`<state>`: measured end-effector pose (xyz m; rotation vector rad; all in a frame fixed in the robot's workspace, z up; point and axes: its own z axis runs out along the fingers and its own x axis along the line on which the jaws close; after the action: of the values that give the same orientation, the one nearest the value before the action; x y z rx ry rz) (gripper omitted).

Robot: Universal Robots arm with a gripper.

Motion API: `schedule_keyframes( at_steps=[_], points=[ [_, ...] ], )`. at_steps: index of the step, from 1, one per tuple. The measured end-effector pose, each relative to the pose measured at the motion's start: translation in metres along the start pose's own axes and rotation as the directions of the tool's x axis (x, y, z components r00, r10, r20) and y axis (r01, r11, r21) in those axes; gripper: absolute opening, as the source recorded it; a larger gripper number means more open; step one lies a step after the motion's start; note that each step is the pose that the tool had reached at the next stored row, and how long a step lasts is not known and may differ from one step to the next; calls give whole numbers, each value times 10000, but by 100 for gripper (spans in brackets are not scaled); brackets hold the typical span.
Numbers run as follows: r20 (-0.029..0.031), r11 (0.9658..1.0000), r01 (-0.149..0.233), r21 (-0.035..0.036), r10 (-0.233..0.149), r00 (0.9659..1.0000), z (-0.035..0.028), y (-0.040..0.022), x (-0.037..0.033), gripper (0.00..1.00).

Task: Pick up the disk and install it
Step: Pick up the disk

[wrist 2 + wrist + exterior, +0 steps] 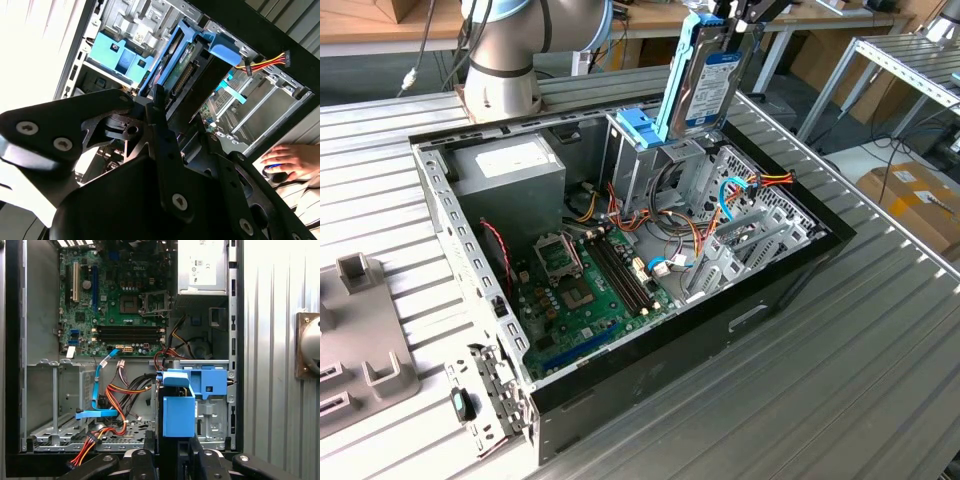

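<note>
Nearly upright above the cage (692,165), the disk (705,90), long axis vertical, tight in the gripper (172,452).

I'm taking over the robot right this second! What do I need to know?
Gripper: shut on the disk, holding it by its upper end.
Disk: off the table, standing on end and tilted over the metal drive cage in the open computer case, with its lower end next to the blue bracket.
Done: disk picked up.
Left: disk not yet seated in the cage.
Watch out: a person's hand lies just outside the case.
</note>
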<state>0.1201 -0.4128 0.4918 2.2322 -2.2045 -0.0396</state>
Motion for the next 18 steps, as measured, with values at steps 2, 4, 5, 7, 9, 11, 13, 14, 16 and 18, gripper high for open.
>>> schedule_keyframes(
  at_steps=[2,4,5,7,9,11,13,14,16,18],
  points=[
    [0,10000,0,0,0,10000,0,0,8,35],
    [0,10000,1,0,-1,10000,0,0,25,35],
    [0,10000,0,0,0,10000,0,0,30,35],
    [0,10000,0,0,0,10000,0,0,43,35],
    [0,10000,1,0,-1,10000,-1,1,54,35],
    [0,10000,0,0,0,10000,-1,1,66,35],
    [0,10000,0,0,0,10000,-1,1,82,35],
    [0,10000,0,0,0,10000,-1,1,90,35],
    [0,10000,0,0,0,10000,-1,1,107,35],
    [0,10000,0,0,0,10000,-1,1,128,35]
  ],
)
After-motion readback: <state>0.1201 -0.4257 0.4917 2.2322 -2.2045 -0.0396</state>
